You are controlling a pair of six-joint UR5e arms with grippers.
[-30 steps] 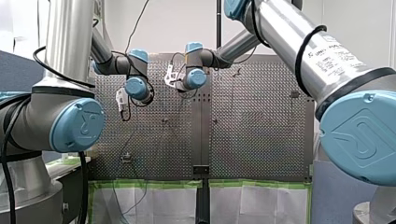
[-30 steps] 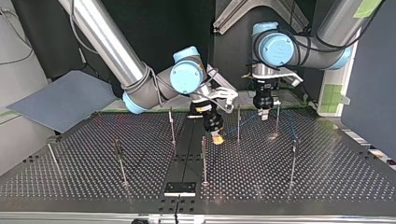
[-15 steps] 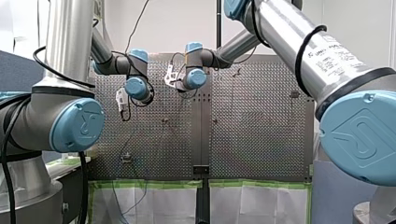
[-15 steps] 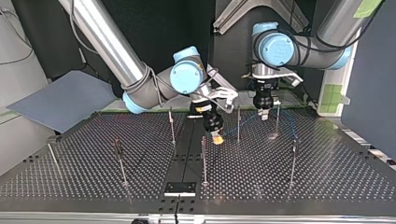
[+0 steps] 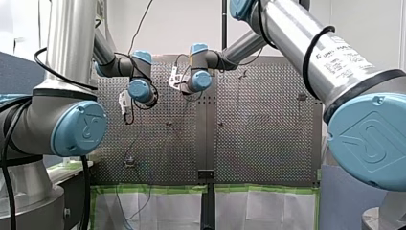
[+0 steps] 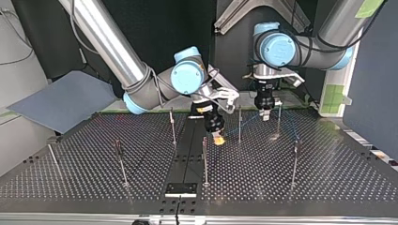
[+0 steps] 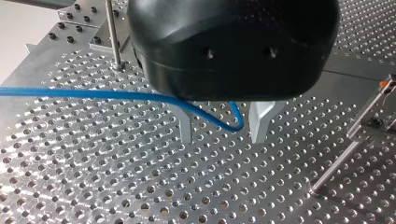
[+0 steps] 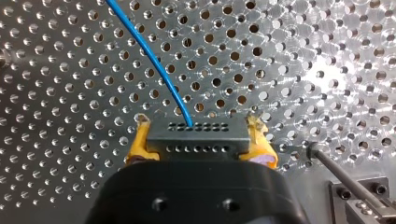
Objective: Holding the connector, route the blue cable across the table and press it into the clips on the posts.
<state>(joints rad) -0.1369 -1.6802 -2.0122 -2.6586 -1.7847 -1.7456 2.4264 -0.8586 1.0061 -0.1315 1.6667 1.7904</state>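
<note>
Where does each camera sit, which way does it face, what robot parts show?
Front view: behind the arms, facing over the perforated table; my left arm, my right arm at its sides.
Top view: across the table, facing both arms, sides crossed.
Left wrist view: looks down past my open left gripper.
Right wrist view: looks down past my right gripper clamping the connector.
Both wrist views show the blue cable.

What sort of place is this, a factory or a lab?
Probably a robotics lab bench: two robot arms reach over a perforated table studded with thin posts, and the right pincer grips a connector trailing a blue cable.
</note>
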